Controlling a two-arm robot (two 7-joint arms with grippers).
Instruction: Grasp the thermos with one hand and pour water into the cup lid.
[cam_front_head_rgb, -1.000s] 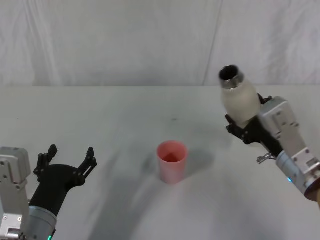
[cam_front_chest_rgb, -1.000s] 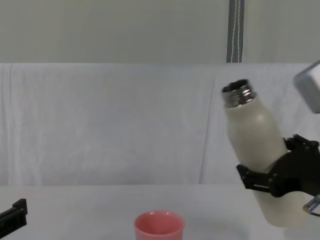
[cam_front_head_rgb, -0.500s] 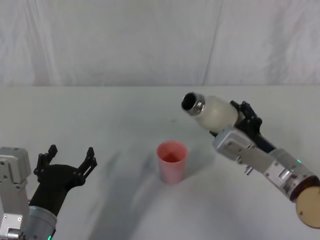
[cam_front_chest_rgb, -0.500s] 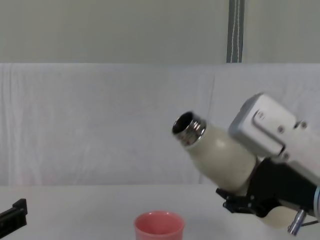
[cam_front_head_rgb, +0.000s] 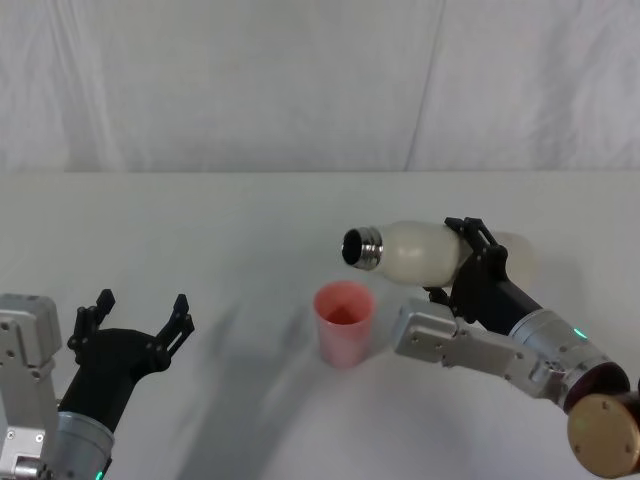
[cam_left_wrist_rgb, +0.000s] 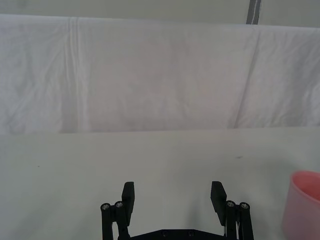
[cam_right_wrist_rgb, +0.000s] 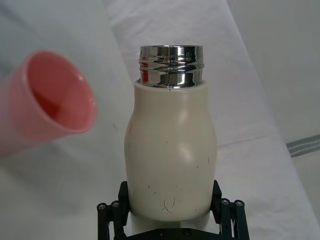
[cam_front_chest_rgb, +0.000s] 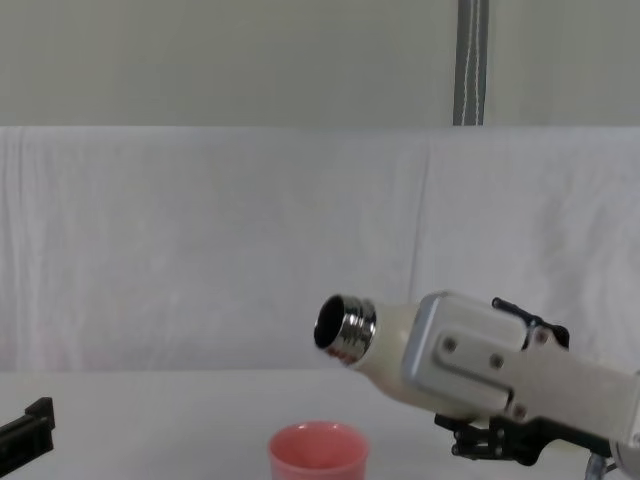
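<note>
On the white desk (cam_front_head_rgb: 250, 230) the pink cup (cam_front_head_rgb: 344, 322) stands mid-desk while my right gripper (cam_front_head_rgb: 470, 272), fingers clamped on the thermos (cam_front_head_rgb: 420, 250), tips its neck just above the rim, so I next tilt further; my left gripper (cam_front_head_rgb: 135, 325) rests spread near the front-left corner.

The thermos (cam_front_head_rgb: 420, 250) is a cream-white bottle with rounded shoulders and a shiny threaded steel neck, its mouth open and uncapped. It lies tipped nearly level in the air, clamped around its lower body by the right hand (cam_front_head_rgb: 478, 268), with the mouth just above and slightly to the right of the cup lid (cam_front_head_rgb: 344, 323). The cup lid, a small pink cup, stands upright on the worktop (cam_front_head_rgb: 250, 230) with its smooth rim facing up.
</note>
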